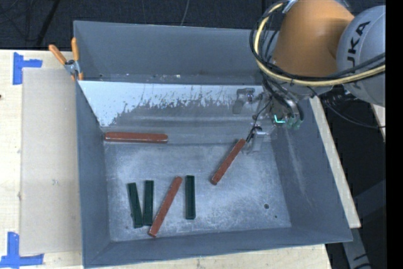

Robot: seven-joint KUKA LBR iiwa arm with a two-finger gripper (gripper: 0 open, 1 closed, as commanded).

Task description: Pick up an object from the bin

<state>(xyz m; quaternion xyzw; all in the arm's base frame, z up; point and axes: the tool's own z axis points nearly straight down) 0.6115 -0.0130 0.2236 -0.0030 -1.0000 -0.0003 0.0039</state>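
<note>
My gripper [254,134] hangs low in the bin's right back part, under the arm's orange cover. Its tip is right at the upper end of a reddish-brown flat stick [227,162], which lies slanted on the bin floor and runs down to the left. Whether the gripper touches that stick is not visible from here. A short dark green bar [189,197] lies upright in the picture, further to the front left of the stick.
Another brown stick [136,137] lies along the back wall at left. A third brown stick [165,206] slants at the front, beside two dark green bars [141,203]. The bin's sloped walls rise close on the gripper's right and behind it.
</note>
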